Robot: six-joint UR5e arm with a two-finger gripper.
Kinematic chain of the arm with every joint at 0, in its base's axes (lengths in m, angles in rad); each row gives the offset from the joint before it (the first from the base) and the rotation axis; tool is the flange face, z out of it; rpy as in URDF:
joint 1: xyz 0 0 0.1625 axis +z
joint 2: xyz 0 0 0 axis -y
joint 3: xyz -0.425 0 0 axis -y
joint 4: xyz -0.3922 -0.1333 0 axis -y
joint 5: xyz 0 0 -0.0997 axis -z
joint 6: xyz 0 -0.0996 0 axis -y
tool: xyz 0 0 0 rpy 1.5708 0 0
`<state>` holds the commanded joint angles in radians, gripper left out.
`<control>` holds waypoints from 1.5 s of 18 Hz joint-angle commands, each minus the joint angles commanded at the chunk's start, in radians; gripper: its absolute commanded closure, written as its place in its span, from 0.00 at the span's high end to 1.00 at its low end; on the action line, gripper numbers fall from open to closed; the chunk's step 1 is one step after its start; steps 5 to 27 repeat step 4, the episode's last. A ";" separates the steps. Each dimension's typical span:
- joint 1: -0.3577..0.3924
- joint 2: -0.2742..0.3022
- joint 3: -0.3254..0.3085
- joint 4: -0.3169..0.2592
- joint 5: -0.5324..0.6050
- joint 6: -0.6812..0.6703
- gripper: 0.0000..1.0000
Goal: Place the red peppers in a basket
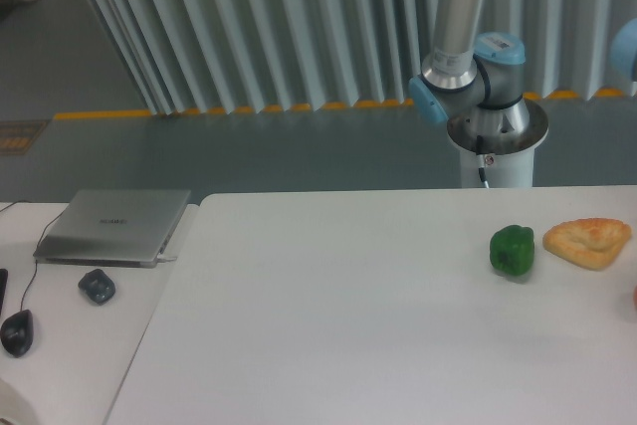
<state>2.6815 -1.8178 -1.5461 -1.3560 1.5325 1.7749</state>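
Gripper out of frame, its state unseen | arm (460,22) cut off at top | red pepper (634,297) a sliver at right edge | green pepper (512,250) just beside bread piece (587,242) | white table (348,325), corrugated wall (249,22)

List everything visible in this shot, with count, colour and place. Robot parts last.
green pepper: one, green, right side of the white table.
bread piece: one, tan-orange, just right of the green pepper.
red object: one sliver, red, cut off at the right edge; cannot tell what it is.
laptop: one, silver, closed, on the left desk.
mouse: one, black, left edge, corded.
small dark object: one, dark grey, below the laptop.
basket: none in view.
robot arm: one, silver with blue joints, on a white pedestal behind the table; gripper out of view.
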 joint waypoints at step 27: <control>-0.038 0.025 -0.023 -0.002 0.006 -0.054 1.00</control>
